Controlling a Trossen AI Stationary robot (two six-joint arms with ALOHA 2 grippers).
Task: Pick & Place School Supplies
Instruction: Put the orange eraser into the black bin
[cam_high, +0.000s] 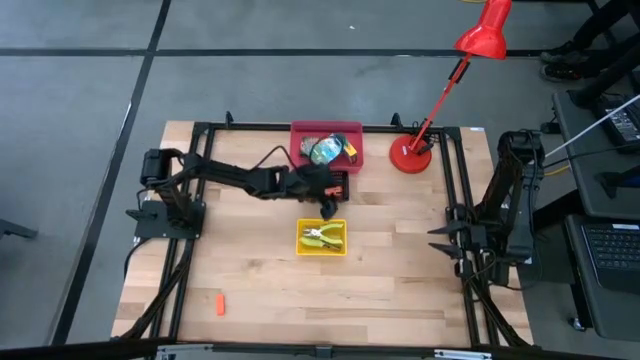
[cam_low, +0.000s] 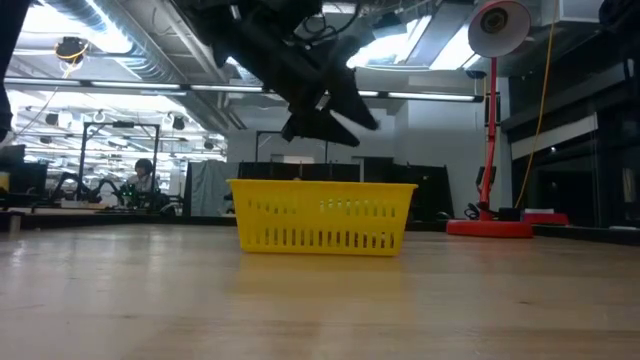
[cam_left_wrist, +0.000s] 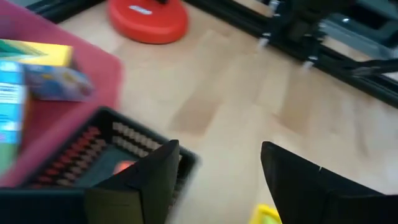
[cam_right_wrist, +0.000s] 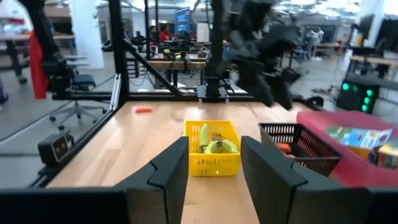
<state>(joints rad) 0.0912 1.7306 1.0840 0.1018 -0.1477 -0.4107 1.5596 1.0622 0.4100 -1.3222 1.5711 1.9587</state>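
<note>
My left gripper (cam_high: 328, 208) hangs open and empty in the air between the black tray (cam_high: 338, 186) and the yellow tray (cam_high: 322, 237), above the yellow tray's far edge (cam_low: 322, 186). Two yellow-handled pliers (cam_high: 322, 236) lie in the yellow tray. Crayon boxes (cam_high: 328, 149) lie in the red tray (cam_high: 305, 130). An orange-red piece (cam_left_wrist: 124, 167) lies in the black tray (cam_left_wrist: 93, 155). Another orange-red piece (cam_high: 218, 303) lies on the table near its near left corner. My right gripper (cam_high: 440, 240) waits open at the table's right side, pointing at the yellow tray (cam_right_wrist: 213, 149).
The red desk lamp's base (cam_high: 411, 155) stands right of the red tray, and its arm leans up to the far right. Bare wood (cam_high: 400, 270) lies near and to the right of the yellow tray. A black frame (cam_high: 460, 200) runs around the table.
</note>
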